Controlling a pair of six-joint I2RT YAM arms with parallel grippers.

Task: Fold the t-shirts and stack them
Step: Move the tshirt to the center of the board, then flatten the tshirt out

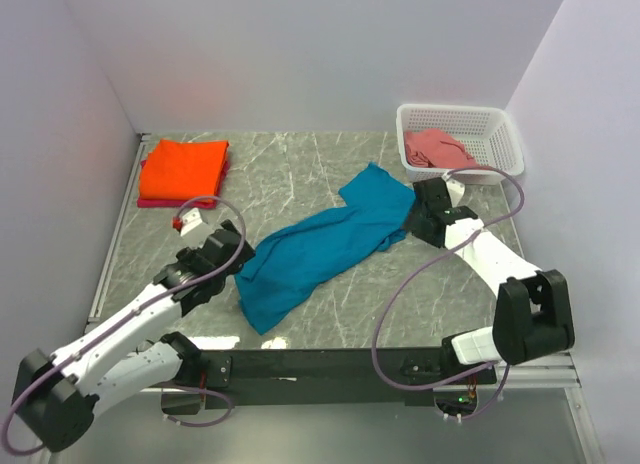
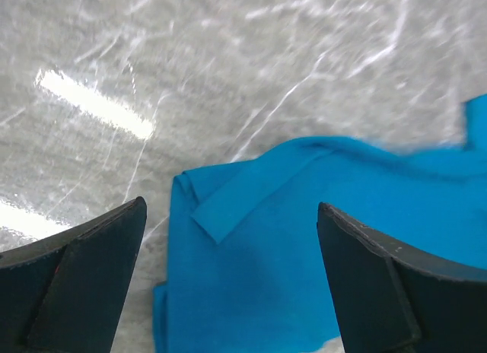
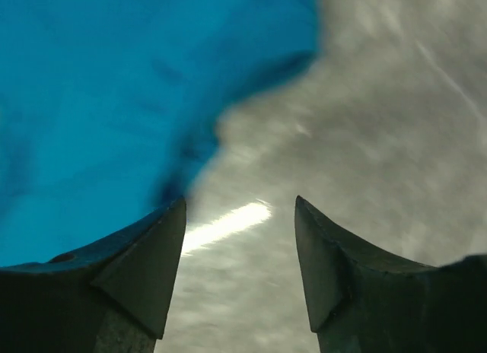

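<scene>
While the crumpled teal-blue cloth t-shirt (image 1: 320,249) lies diagonally across the grey marbled counter (image 1: 300,164), the right gripper (image 3: 240,199) stands apart and empty at its far-right end, and the left gripper (image 2: 230,203) is spread wide over its near-left end.

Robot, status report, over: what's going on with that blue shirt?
Left gripper open, above near end of teal shirt. Right gripper open, empty, beside its far end. Shirt unfolded, sprawled on table. Nothing lying on it.
</scene>
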